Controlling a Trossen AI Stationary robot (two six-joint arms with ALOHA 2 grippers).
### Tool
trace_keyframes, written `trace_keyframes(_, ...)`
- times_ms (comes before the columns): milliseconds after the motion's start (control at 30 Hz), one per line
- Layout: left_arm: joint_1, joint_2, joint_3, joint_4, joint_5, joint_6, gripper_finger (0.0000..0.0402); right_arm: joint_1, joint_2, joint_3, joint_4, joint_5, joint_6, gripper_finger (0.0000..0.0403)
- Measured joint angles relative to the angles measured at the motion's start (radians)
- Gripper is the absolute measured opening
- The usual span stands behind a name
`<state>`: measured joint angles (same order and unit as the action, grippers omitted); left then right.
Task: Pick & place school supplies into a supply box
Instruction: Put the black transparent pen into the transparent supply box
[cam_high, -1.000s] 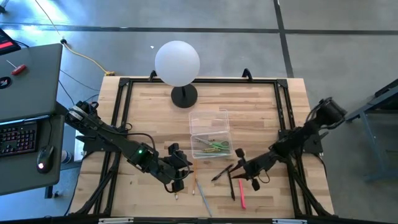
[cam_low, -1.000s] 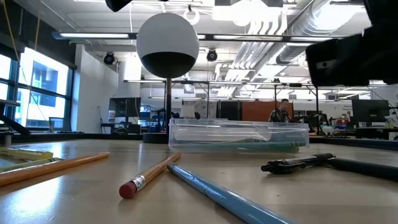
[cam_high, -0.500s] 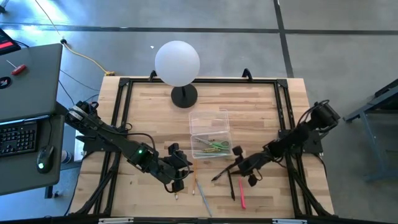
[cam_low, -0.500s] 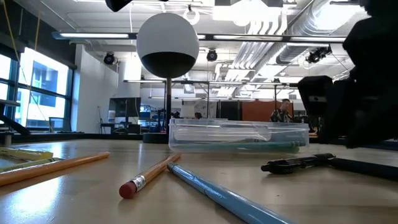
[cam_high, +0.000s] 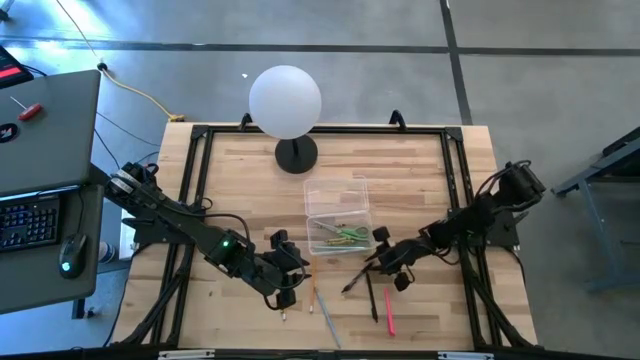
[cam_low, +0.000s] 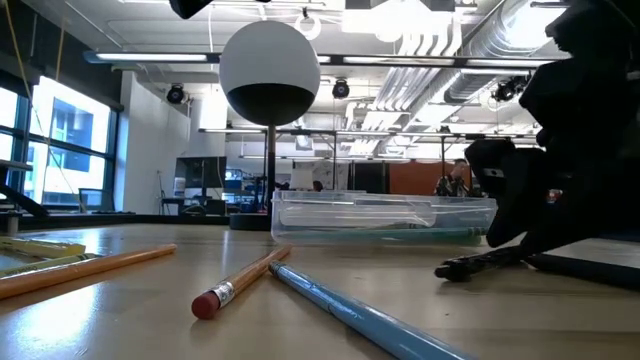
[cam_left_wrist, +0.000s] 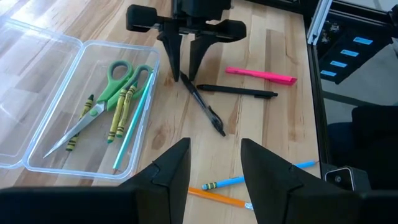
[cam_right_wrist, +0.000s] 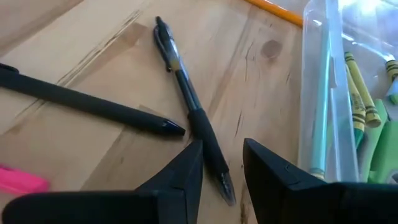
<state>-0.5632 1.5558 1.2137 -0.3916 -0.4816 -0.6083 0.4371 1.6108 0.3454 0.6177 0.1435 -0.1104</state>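
The clear supply box (cam_left_wrist: 37, 165) stands open on the wooden table. It holds green-handled scissors (cam_left_wrist: 112, 87), crayons (cam_left_wrist: 121, 106) and a teal pen. A black click pen (cam_right_wrist: 189, 112) lies flat beside the box. My right gripper (cam_right_wrist: 222, 144) is low over the end of this pen nearest the box, open, one finger on either side; I cannot tell whether they touch it. My left gripper (cam_left_wrist: 214, 144) hangs open above the table near its front edge, with nothing between its fingers.
A second black pen (cam_left_wrist: 236, 91) and a pink pen (cam_left_wrist: 261, 75) lie just right of the click pen. An orange pencil (cam_left_wrist: 217, 198) and a blue pencil (cam_left_wrist: 249, 182) lie near the front edge under my left gripper. A white globe lamp (cam_high: 285, 100) stands behind the box.
My right gripper has come down and toward the table's back, its fingers tipping lower, until they stand over the black click pen's end by the box. The gap between its fingers looks the same.
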Motion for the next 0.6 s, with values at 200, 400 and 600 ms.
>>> trace_keyframes(200, 0.000, 0.000, 0.000, 0.000, 0.000, 0.000, 0.0172, -0.001, 0.000, 0.001, -0.038, -0.068, -0.010, 0.0094)
trace_keyframes(400, 0.000, 0.000, 0.000, 0.000, 0.000, 0.000, 0.0172, -0.001, 0.000, 0.001, -0.043, -0.065, -0.028, 0.0094)
trace_keyframes(600, 0.000, 0.000, 0.000, 0.000, 0.000, 0.000, 0.0172, -0.001, 0.000, 0.001, -0.032, -0.066, -0.026, 0.0078)
